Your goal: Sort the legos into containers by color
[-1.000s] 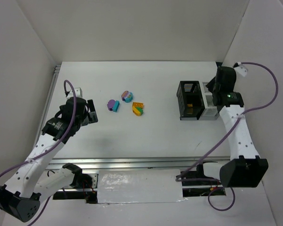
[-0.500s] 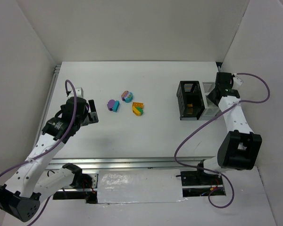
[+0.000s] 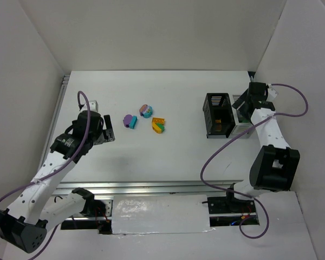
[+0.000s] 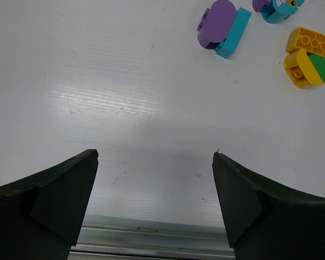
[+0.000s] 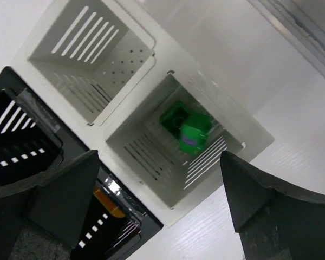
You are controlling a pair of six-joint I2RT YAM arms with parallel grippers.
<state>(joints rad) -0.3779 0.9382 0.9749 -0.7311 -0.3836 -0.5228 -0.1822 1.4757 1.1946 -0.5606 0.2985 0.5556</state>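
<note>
Three clumps of legos lie left of the table's middle: purple-teal (image 3: 130, 121) (image 4: 223, 27), pink-teal (image 3: 145, 111) (image 4: 276, 8), and yellow-orange-green (image 3: 158, 125) (image 4: 307, 64). My left gripper (image 3: 105, 130) (image 4: 154, 154) hovers open over bare table just left of them, nothing between its fingers. The containers stand at the right: two black bins (image 3: 218, 115) (image 5: 21, 146) and two white bins. My right gripper (image 3: 244, 104) (image 5: 158, 156) is open above the nearer white bin (image 3: 241, 130) (image 5: 151, 162), with a green lego (image 5: 188, 131) inside. An orange piece (image 5: 105, 197) shows in one black bin.
The other white bin (image 5: 86, 38) looks empty. White walls enclose the table on the left, back and right. A metal rail (image 3: 151, 187) (image 4: 151, 238) runs along the near edge. Purple cables trail from both arms.
The right arm has lowered its gripper toward the white bins, and its jaws now stand open. The left gripper has edged slightly right toward the legos.
</note>
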